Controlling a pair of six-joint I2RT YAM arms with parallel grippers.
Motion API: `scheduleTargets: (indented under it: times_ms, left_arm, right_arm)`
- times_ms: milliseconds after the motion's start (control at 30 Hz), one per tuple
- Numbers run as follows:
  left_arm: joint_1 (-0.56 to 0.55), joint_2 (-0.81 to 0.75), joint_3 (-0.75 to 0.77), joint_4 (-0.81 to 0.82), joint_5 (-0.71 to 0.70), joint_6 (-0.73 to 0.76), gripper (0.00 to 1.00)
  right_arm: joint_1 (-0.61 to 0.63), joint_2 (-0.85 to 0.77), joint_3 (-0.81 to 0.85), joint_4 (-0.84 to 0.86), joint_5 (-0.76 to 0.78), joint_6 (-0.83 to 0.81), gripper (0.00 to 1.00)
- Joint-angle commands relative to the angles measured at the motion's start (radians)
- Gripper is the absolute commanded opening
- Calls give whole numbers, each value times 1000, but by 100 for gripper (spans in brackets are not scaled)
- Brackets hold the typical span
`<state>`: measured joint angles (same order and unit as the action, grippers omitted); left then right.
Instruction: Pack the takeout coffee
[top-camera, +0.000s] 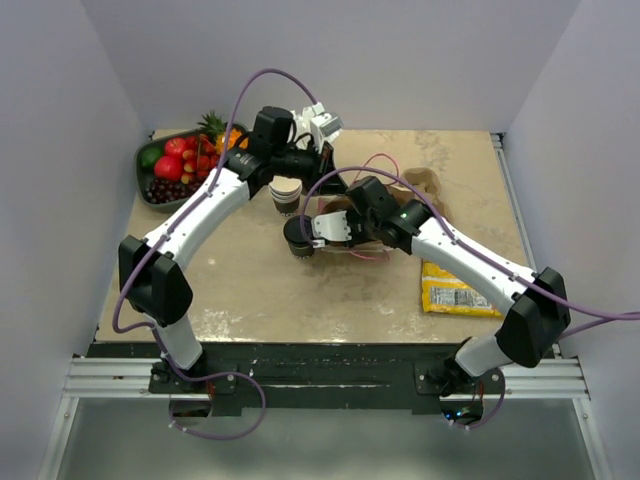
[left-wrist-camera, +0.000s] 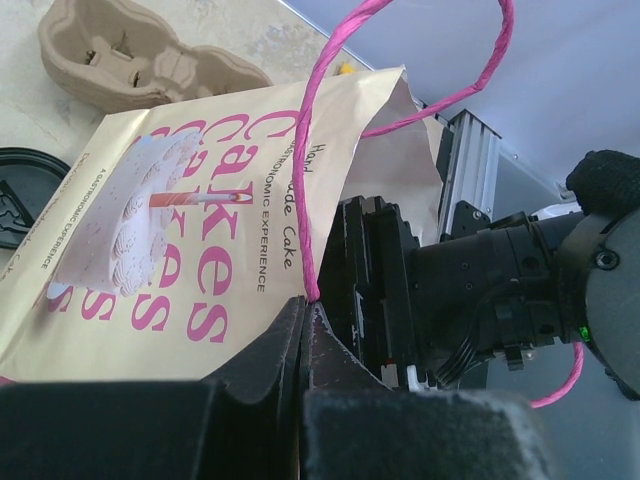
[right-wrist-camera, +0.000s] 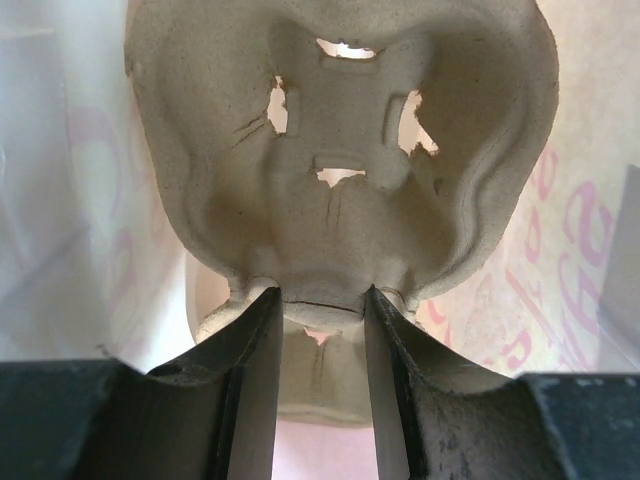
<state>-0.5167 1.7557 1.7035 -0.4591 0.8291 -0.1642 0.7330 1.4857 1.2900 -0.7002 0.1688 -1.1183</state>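
Note:
The takeout coffee (top-camera: 298, 238), a dark cup with a black lid, stands on the table just left of the bag (top-camera: 348, 212). In the left wrist view the bag (left-wrist-camera: 150, 250) is cream with pink "Cakes" lettering. My left gripper (top-camera: 322, 162) (left-wrist-camera: 308, 300) is shut on the bag's pink cord handle (left-wrist-camera: 305, 200) and holds it up. My right gripper (top-camera: 326, 226) (right-wrist-camera: 320, 292) reaches into the bag's mouth. Its fingers are closed on the narrow waist of a pulp cup carrier (right-wrist-camera: 340, 150), with the bag's pale walls all round. Neither gripper touches the coffee.
A second pulp carrier (top-camera: 425, 185) (left-wrist-camera: 130, 55) lies right of the bag. A stack of lidless brown cups with white rims (top-camera: 285, 194) stands behind the coffee. A fruit bowl (top-camera: 178, 165) sits at the far left, and a yellow snack packet (top-camera: 455, 290) at the near right.

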Motion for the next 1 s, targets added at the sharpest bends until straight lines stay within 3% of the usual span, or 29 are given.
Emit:
scheduleTargets:
  times_ms: [0,300,700,967]
  left_arm:
    - [15,2,7,-9,28,25,0]
    - [15,4,15,-27,157,100,0]
    - [15,57,59,-127,203,212,0]
    - [15,74,76,-130,206,209,0]
  right_arm:
    - [-6,-2,6,50,40,28,0]
    - [-23,39,-8,51,37,25,0]
    - [-40,42,-50,88,-95,-64,0]
    - [-57,5,-58,134,-192,-127,0]
